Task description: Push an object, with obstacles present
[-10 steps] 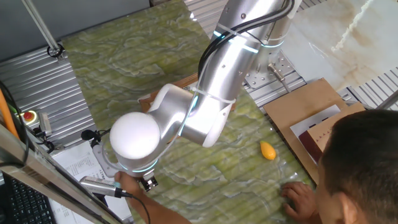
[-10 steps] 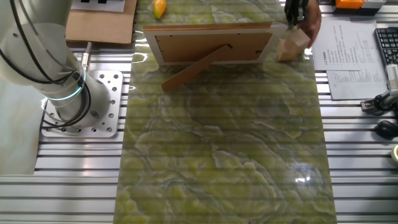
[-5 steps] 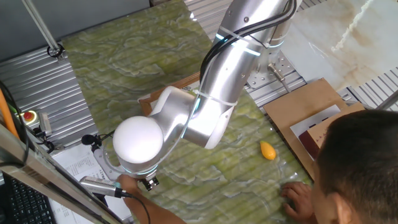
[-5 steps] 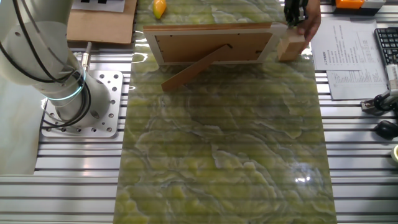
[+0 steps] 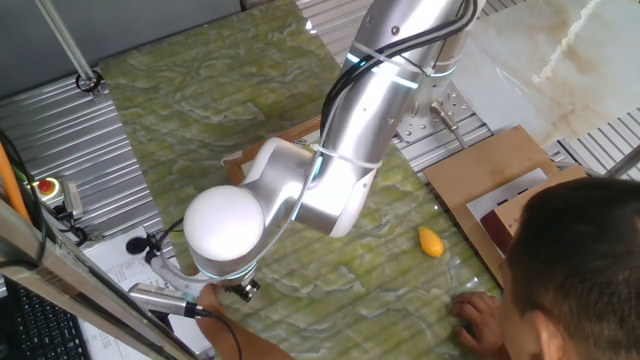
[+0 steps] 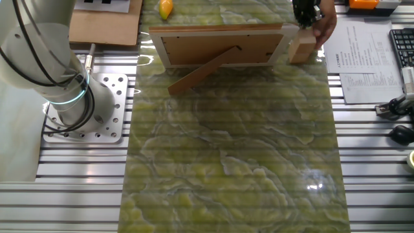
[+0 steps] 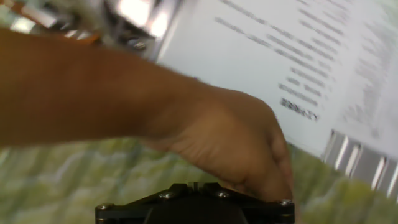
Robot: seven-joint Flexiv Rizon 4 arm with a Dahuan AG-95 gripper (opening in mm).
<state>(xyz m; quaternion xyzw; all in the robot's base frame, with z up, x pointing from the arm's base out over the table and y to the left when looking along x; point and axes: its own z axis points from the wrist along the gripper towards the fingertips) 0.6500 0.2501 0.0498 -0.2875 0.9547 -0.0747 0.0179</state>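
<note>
While a person's hand (image 6: 322, 26) rests on the wooden block (image 6: 301, 49) just right of the picture frame (image 6: 220, 45), I'd wait, then push clear of it. The end effector is closed.

Bright, even light; hand view motion-blurred.

Tool (image 6: 306, 11) cut off by top edge in the other fixed view, fingers unreadable. Hand view blurred; person's hand (image 7: 230, 146) fills it, tool tips at the bottom edge. Wooden block (image 6: 301, 48) hidden behind arm in one fixed view. Picture frame (image 6: 220, 44) shows back only.
</note>
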